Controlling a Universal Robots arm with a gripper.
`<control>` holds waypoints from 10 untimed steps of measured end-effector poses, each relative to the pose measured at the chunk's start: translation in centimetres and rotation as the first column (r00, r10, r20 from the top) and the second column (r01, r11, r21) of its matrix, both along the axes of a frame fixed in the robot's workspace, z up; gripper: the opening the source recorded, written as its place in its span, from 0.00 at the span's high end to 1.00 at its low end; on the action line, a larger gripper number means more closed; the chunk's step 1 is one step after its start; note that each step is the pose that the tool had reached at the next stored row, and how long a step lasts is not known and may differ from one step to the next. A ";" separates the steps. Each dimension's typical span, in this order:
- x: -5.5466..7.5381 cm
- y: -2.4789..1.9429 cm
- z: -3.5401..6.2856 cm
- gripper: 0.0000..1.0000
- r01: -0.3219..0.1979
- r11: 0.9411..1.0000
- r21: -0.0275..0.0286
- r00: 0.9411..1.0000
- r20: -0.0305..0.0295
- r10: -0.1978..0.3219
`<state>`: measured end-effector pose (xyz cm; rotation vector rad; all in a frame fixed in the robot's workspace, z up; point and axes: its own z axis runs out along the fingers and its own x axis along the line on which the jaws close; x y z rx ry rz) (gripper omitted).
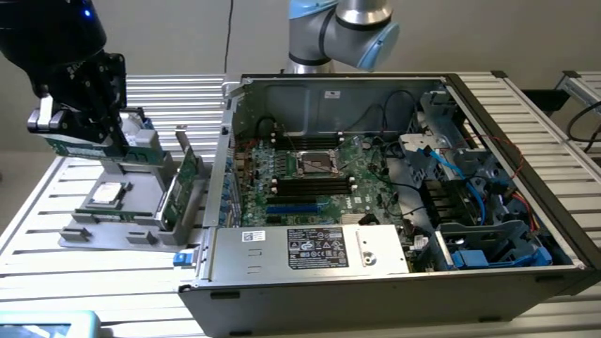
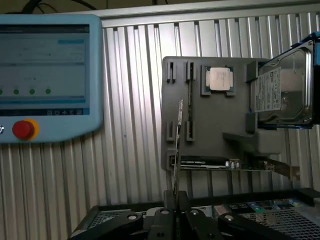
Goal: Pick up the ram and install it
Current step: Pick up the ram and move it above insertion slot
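Overhead light, I think, washes the slatted table (image 1: pixel 38 215) nearly white in the exterior view, while the computer case (image 1: pixel 300 95) interior sits shadowed. On my wrist view the pendant screen (image 2: pixel 45 60) glares pale, and the gripper (image 2: pixel 176 198) pinching the ram (image 2: pixel 178 145) is dark.

I wear a bulky matt-black wrist housing (image 1: pixel 66 42) with a small blue light (image 1: pixel 86 10) glowing on it. My black metal gripper (image 2: pixel 175 198) has angular linkage bars (image 2: pixel 114 226) studded with round silvery pivot screws (image 2: pixel 131 217). My arm (image 1: pixel 362 10) is silver-grey tubing with pale blue rounded joint caps (image 1: pixel 378 44).
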<state>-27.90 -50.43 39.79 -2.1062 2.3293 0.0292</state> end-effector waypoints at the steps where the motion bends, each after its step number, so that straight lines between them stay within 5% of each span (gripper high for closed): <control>1: 0.0 0.00 0.00 0.86 0.000 1.000 0.000 1.000 0.000 0.000; 10: 2.8 -0.01 0.50 0.86 -0.002 1.000 0.000 1.000 0.000 0.002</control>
